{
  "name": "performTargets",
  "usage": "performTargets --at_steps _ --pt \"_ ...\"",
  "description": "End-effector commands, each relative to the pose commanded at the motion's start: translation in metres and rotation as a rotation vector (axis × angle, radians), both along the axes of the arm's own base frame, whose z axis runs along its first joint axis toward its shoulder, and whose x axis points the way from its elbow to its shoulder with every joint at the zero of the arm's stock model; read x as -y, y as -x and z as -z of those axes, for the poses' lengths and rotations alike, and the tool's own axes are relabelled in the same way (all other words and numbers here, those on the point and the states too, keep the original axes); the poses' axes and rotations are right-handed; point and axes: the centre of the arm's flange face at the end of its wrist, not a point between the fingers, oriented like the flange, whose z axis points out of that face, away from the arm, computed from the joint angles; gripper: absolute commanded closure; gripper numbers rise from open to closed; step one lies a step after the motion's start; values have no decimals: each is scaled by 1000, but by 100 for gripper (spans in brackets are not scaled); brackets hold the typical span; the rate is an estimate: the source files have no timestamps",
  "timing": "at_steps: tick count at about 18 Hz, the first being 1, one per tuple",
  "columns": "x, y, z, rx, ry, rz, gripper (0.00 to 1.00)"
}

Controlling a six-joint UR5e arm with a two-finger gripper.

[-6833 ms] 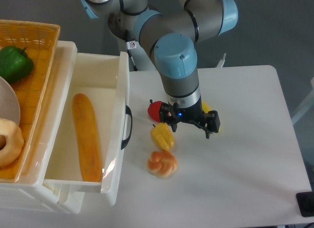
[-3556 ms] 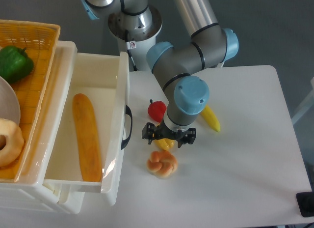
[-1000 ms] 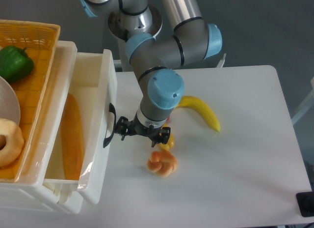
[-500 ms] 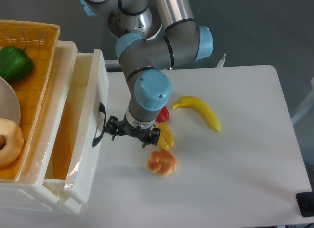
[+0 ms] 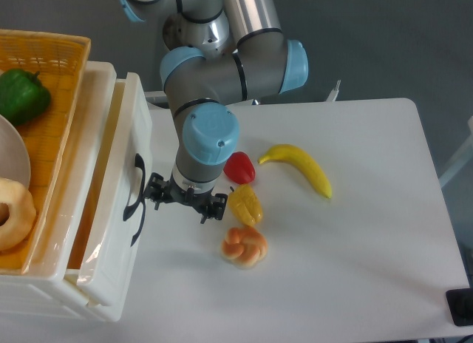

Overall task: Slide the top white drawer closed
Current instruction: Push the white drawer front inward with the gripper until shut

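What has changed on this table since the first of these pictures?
The gripper swung left from above the food to the black handle and has pushed the top white drawer most of the way in, hiding the long bread inside. Nothing was grasped. The banana, red pepper, yellow pepper, bun and basket stayed put.

The top white drawer (image 5: 122,188) is a large glossy white plastic box, upper of two in the cabinet at the table's left edge; it stands nearly shut, only a narrow strip of its interior showing between its front panel and the cabinet top; a black arched handle (image 5: 134,189) sits at the middle of the front panel, facing right; the panel appears upright and undamaged; contents cannot be made out.
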Motion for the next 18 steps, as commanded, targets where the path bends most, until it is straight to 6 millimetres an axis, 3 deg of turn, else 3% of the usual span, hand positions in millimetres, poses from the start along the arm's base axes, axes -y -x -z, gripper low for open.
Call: performTargets --at_steps 18 --pt "-3 -7 -5 -12 -7 20 0"
